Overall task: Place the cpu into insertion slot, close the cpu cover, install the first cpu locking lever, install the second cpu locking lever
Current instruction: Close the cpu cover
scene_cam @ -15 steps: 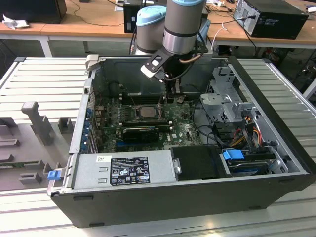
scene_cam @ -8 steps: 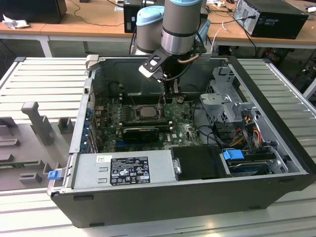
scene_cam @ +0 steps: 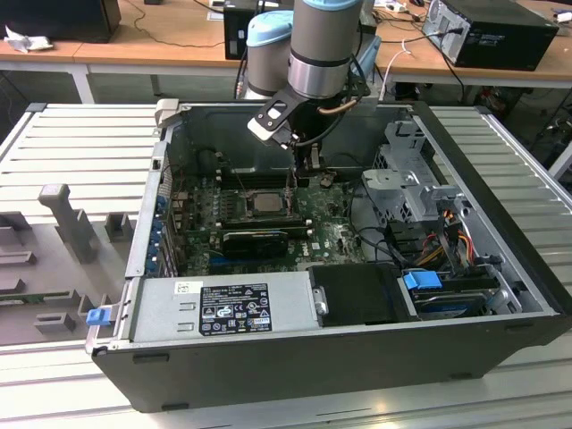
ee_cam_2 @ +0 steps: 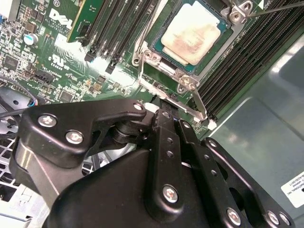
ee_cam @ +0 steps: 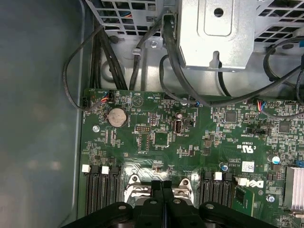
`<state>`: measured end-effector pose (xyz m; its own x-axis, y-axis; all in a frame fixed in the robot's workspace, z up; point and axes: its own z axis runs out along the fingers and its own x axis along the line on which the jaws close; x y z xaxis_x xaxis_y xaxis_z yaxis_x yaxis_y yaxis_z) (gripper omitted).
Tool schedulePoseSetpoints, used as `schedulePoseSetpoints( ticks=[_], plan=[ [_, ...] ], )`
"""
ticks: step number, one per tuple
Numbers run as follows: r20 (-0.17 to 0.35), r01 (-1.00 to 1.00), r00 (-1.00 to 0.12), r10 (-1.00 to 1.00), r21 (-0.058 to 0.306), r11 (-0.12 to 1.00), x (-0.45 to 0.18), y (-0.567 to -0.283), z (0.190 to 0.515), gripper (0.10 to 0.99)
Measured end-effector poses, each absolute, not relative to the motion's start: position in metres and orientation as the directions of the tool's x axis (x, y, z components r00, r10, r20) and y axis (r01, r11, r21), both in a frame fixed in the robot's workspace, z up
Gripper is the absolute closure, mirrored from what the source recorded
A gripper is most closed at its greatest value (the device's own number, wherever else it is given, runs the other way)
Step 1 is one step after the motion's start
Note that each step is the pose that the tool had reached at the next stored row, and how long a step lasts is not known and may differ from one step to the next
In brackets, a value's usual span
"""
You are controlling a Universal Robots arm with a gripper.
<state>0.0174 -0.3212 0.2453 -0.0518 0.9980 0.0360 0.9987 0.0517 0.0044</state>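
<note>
While the open computer case (scene_cam: 357, 357) lies on its side on a ribbed grey metal table (scene_cam: 80, 134), with wooden desks (scene_cam: 161, 45) and a black tower (scene_cam: 496, 31) behind it, the arm (scene_cam: 322, 45) reaches down through the open side to the green motherboard (ee_cam: 213, 142). There's the cpu (ee_cam_2: 192, 33), pale face up, seated in the insertion slot (scene_cam: 286, 208), and the cpu cover (ee_cam_2: 164, 67) stands open, tilted up beside the chip. The gripper (ee_cam_2: 164, 113) hangs right at the socket's edge, its tips at the free edge of the raised cpu cover. In the first wrist view its two black fingers (ee_cam: 156, 190) sit pressed together with no gap. It's crowded in here: long black memory slots (ee_cam_2: 118, 28) flank the socket on both sides, a black expansion card (scene_cam: 255, 241) lies near it, and a silver power supply (scene_cam: 223, 304) runs along the case's near wall. A grey drive cage (ee_cam: 213, 33) trailing black cables (ee_cam: 95, 61) stands past the board's coin battery (ee_cam: 117, 116).
</note>
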Motion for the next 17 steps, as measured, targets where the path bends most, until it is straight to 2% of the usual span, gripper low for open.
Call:
schedulePoseSetpoints(
  ticks=[7, 17],
  plan=[
    [0.036, 0.999, -0.052, 0.998, 0.004, 0.052, 0.011, -0.321, 0.245, 0.980],
    [0.036, 0.999, -0.053, 0.998, -0.001, 0.053, -0.012, -0.321, 0.228, 0.980]
  ],
)
